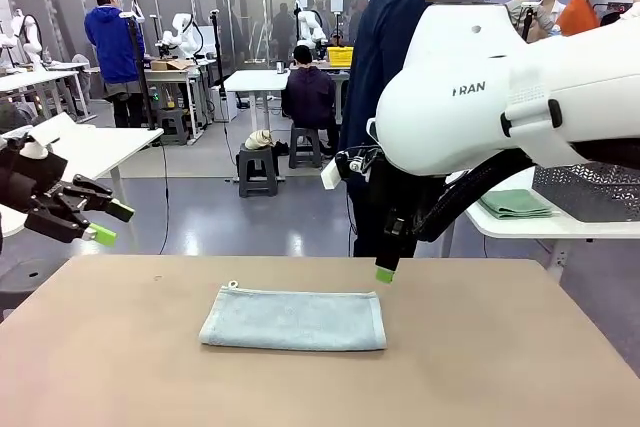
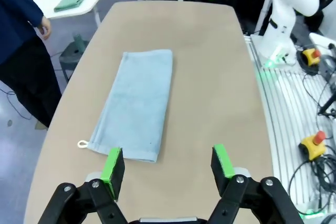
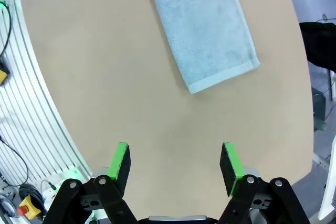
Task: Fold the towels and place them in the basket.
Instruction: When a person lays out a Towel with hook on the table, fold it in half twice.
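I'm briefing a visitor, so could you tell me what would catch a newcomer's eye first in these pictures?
A pale blue towel lies flat in the middle of the tan table, long side facing the robot. The left gripper and right gripper hover open above the table, holding nothing, and a person in dark blue stands at the far edge.

The letters "FRAN" stand in dark print on the white shell of the right arm (image 1: 470, 107), near, on the scene's right. Whatever follows those letters cannot be made out.
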Robot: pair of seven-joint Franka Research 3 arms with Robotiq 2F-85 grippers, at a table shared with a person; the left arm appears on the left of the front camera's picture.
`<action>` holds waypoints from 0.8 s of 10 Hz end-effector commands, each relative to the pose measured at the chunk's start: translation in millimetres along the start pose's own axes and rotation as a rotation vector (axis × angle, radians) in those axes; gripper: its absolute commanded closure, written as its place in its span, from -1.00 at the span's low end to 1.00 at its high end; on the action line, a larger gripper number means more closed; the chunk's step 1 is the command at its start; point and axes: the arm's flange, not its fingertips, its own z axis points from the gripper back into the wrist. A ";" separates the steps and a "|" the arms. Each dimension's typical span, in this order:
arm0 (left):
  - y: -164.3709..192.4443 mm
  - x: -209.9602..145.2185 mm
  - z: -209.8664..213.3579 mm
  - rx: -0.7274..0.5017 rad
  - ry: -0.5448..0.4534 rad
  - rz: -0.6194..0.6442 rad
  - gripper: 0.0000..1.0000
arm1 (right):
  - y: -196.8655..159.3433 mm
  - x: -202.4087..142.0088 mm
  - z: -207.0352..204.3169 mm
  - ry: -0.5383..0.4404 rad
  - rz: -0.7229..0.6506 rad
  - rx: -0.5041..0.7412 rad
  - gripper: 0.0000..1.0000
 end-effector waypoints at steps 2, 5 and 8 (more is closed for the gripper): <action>-1.4 1.1 5.8 0.007 0.006 -0.007 -0.68 | -11.9 -5.6 -2.0 -0.024 -0.284 0.004 -0.72; -1.4 1.1 5.8 0.007 0.006 -0.007 -0.68 | -18.3 -15.8 -11.9 -0.074 -0.835 -0.064 -0.72; -1.4 1.1 5.8 0.007 0.006 -0.007 -0.68 | -14.0 -8.0 -25.5 -0.144 -1.112 -0.056 -0.72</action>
